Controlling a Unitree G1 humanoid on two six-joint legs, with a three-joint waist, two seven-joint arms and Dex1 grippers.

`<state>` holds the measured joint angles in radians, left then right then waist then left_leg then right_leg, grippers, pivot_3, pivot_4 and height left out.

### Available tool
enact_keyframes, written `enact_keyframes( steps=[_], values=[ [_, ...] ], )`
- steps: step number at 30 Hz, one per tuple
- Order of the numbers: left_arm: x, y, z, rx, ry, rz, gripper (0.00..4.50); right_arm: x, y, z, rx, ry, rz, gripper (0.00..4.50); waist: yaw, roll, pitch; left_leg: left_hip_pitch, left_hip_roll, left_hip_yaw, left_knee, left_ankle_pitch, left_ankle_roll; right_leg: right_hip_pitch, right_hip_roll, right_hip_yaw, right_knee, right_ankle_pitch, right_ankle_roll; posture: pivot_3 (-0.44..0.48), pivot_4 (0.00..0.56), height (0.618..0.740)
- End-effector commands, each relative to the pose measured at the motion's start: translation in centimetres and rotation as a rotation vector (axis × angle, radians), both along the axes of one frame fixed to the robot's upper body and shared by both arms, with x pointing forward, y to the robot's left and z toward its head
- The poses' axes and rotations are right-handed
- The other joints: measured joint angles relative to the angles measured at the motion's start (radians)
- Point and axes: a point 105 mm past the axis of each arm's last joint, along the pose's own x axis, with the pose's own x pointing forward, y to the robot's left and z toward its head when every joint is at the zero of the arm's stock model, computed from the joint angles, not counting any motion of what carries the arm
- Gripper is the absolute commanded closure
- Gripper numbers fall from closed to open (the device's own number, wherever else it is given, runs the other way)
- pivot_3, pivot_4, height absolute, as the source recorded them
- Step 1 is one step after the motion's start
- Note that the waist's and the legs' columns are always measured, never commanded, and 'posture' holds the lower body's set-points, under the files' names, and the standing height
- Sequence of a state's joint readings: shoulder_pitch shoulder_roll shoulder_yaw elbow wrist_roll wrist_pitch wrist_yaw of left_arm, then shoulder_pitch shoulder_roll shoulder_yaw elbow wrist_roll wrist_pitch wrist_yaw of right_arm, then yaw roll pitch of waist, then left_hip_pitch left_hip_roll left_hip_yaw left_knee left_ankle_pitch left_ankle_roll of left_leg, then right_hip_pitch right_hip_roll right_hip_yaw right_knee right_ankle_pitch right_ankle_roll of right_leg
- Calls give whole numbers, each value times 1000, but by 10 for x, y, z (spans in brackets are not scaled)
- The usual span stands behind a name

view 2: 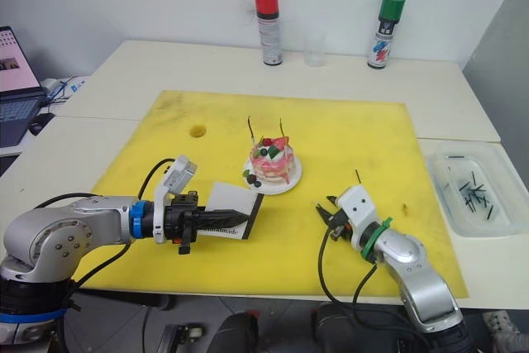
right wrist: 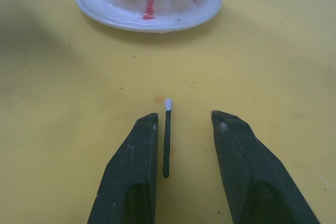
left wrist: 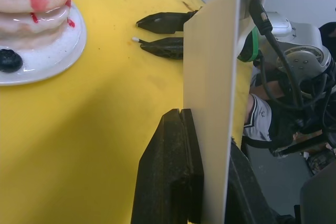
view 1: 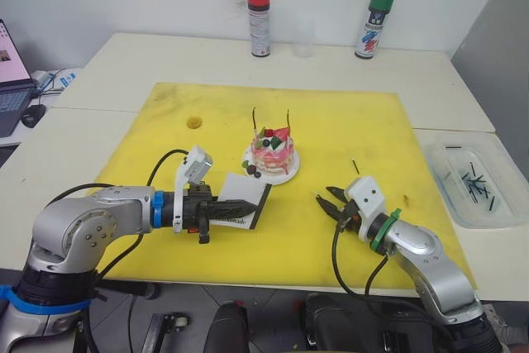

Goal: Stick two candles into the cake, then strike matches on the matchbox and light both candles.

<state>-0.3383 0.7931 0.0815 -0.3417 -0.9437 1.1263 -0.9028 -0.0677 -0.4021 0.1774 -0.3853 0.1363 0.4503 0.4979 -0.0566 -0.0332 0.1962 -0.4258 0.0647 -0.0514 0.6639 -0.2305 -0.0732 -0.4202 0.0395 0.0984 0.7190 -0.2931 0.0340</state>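
Both candles (view 1: 254,116) already upright in the cake (view 1: 273,152) at mid-mat, no flame visible, so striking and lighting left. Left claw (view 1: 248,205) pinching the matchbox (view 1: 244,197) on edge just short of the cake's plate; right claw (right wrist: 184,129) spread low over the yellow mat (view 1: 364,130) with a white-tipped match (right wrist: 167,137) between its fingers, seemingly lying loose rather than gripped. Bare mat between the two claws and toward the near bench edge; tighter toward the plate, with the tray of spare matches (view 1: 473,179) well off to the right.
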Motion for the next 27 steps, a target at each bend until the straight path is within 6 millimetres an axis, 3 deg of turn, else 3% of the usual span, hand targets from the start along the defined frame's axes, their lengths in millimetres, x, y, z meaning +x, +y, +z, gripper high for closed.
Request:
enact_keyframes(
  steps=[1, 3, 6, 14, 16, 19, 22, 27],
  values=[
    [1, -2, 6, -12, -26, -11, 4500, -2, 7, 0, -2, 7, 20, 3023, 0, 0, 0, 0, 0, 0, 0, 0, 0, 0, 0, 0, 0, 0, 0, 0, 150, 689],
    [2, -3, 6, -13, -25, -11, 4500, -2, 7, -2, -7, 19, 13, 3386, 0, 0, 0, 0, 0, 0, 0, 0, 0, 0, 0, 0, 0, 0, 0, 0, 150, 689],
    [1, -3, 6, -14, -24, -13, 4500, -3, 7, -3, -6, 25, 12, 4459, 0, 0, 0, 0, 0, 0, 0, 0, 0, 0, 0, 0, 0, 0, 0, 0, 150, 689],
    [2, -3, 6, -25, -15, -3, 4500, -6, 9, -1, 10, 20, 26, 4487, 0, 0, 0, 0, 0, 0, 0, 0, 0, 0, 0, 0, 0, 0, 0, 0, 150, 689],
    [4, -3, 9, -55, 1, 7, 4500, -6, 9, 9, 27, -12, 35, 4487, 0, 0, 0, 0, 0, 0, 0, 0, 0, 0, 0, 0, 0, 0, 0, 0, 150, 689],
    [8, 2, 18, -120, 43, 28, 4500, -9, 15, 40, 51, -106, 107, 4487, 0, 0, 0, 0, 0, 0, 0, 0, 0, 0, 0, 0, 0, 0, 0, 0, 150, 689],
    [17, 7, 28, -173, 71, 46, 4500, -19, 30, 76, 42, -229, 271, 4487, 0, 0, 0, 0, 0, 0, 1, 0, 0, 0, 0, 0, 1, 0, 0, 0, 150, 689],
    [30, 5, 47, -242, 73, 33, 4500, -26, 52, 112, -53, -383, 507, 4487, 1, 0, 0, 0, -1, -1, 1, 0, 0, 1, 0, -1, 1, 0, 1, 0, 150, 689]
  ],
)
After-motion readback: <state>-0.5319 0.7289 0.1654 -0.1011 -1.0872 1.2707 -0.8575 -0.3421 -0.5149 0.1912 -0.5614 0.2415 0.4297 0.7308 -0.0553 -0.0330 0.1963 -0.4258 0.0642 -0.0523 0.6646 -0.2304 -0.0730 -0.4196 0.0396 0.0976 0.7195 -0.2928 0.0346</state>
